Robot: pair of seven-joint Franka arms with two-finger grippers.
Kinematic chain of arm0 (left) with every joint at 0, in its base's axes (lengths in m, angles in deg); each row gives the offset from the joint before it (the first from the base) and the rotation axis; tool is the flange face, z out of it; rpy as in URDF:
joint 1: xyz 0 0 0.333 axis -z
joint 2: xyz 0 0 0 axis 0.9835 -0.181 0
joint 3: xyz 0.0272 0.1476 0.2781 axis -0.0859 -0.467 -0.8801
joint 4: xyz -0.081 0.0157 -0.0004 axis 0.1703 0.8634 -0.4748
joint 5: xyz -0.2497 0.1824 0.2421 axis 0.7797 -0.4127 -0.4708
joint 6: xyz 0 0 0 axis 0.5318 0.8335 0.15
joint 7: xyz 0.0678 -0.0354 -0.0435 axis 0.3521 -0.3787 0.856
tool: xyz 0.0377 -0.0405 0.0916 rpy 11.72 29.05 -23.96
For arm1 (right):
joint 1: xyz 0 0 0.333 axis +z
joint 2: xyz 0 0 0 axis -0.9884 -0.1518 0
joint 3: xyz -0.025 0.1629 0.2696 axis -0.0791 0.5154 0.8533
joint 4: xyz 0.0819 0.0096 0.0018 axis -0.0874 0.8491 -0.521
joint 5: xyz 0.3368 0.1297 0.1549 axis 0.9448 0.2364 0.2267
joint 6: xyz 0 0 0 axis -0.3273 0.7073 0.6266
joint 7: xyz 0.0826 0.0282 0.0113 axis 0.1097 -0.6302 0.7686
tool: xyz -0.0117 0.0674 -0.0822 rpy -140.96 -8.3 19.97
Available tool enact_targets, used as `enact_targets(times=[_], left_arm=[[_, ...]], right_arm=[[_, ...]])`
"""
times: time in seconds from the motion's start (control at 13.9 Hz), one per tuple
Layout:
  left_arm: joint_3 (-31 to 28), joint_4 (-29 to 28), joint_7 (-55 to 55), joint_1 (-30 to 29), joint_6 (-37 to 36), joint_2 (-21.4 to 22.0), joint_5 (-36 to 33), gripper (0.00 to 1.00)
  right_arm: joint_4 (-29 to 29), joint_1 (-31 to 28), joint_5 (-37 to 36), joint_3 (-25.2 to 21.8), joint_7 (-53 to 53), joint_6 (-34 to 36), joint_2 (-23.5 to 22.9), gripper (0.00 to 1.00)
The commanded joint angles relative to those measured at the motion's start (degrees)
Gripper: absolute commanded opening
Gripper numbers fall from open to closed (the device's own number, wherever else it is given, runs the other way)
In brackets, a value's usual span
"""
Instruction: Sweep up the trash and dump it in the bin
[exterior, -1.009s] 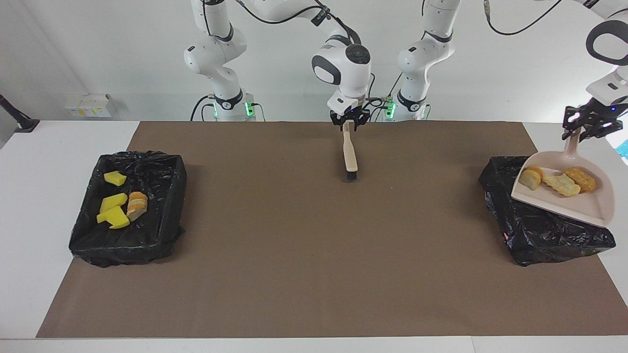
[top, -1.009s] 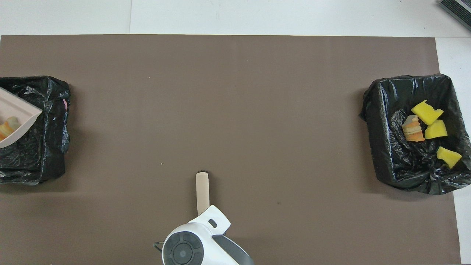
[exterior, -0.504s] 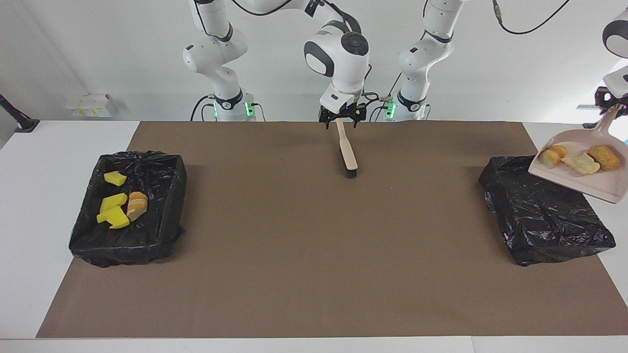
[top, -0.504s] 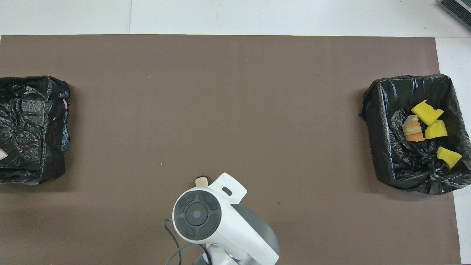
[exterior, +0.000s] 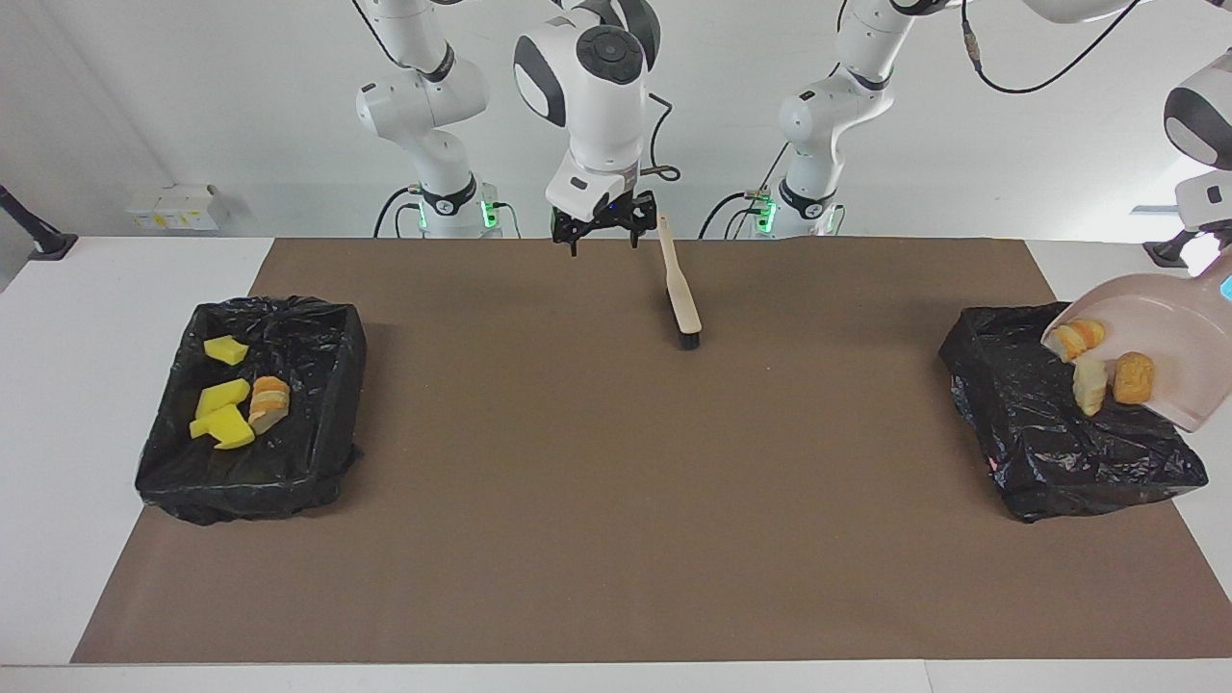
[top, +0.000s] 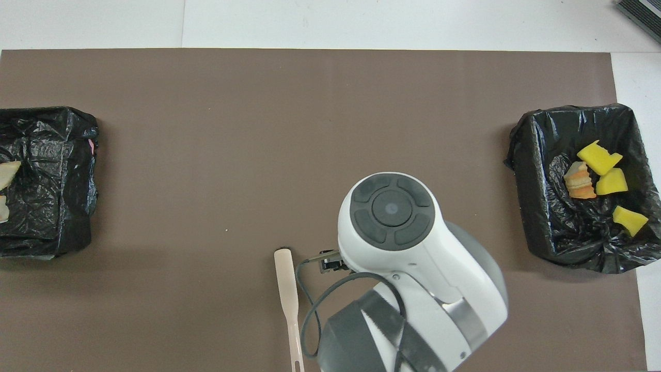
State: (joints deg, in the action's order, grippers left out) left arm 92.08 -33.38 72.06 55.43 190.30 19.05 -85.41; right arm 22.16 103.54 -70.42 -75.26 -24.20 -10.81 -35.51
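My left gripper (exterior: 1217, 262), at the view's edge, is shut on the handle of a beige dustpan (exterior: 1169, 337) and holds it tipped, mouth down, over the black-lined bin (exterior: 1039, 433) at the left arm's end. Three trash pieces are at its lower lip: a bread slice (exterior: 1078, 337), a pale piece (exterior: 1089, 385) and an orange-tan lump (exterior: 1133, 377). Two pieces show at the overhead view's edge (top: 8, 175). My right gripper (exterior: 603, 231) is open and empty, up over the mat's edge by the robots, beside the beige brush (exterior: 681, 289), which lies on the mat (top: 286, 289).
A second black-lined bin (exterior: 289, 443) at the right arm's end holds yellow foam chunks (exterior: 223, 397) and a bread lump (exterior: 269, 399); it also shows in the overhead view (top: 537, 206). The brown mat (exterior: 616, 500) covers the table. White boxes (exterior: 173, 207) stand off the mat.
My right gripper let go of the brush, rose and moved toward the right arm's end. My left gripper tipped the dustpan over the bin and the trash slid to its lip.
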Motion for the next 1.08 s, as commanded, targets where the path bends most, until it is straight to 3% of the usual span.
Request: enact_targets(times=[0.0,0.29,0.58,0.65,0.79,1.01], left_arm=[[-0.79,4.2,3.47,2.78,0.06,-2.39,-4.05,0.0],[-0.79,4.64,5.05,4.54,0.76,-2.22,-9.14,0.0],[-0.53,7.63,7.43,4.89,-0.12,-1.42,-8.19,0.0],[-0.17,7.81,7.34,4.89,-0.29,-1.34,-5.58,0.0],[-1.13,9.29,4.64,4.02,-2.04,-0.81,7.91,0.0],[-0.18,9.48,-7.71,4.8,-5.12,1.03,16.22,0.0]], right_arm=[[-2.09,-6.16,-1.7,0.53,9.54,2.7,0.91,1.0],[-2.09,-14.34,-1.88,0.44,17.91,2.7,2.05,1.0],[-2.44,-21.11,-1.79,0.44,22.41,2.26,2.06,1.0],[-3.75,-22.26,-1.7,0.44,22.5,2.0,2.06,1.0],[-5.69,-23.23,-1.87,-3.14,23.02,1.82,1.97,1.0],[-6.66,-24.9,-2.49,-7.99,27.15,-0.37,1.27,1.0]])
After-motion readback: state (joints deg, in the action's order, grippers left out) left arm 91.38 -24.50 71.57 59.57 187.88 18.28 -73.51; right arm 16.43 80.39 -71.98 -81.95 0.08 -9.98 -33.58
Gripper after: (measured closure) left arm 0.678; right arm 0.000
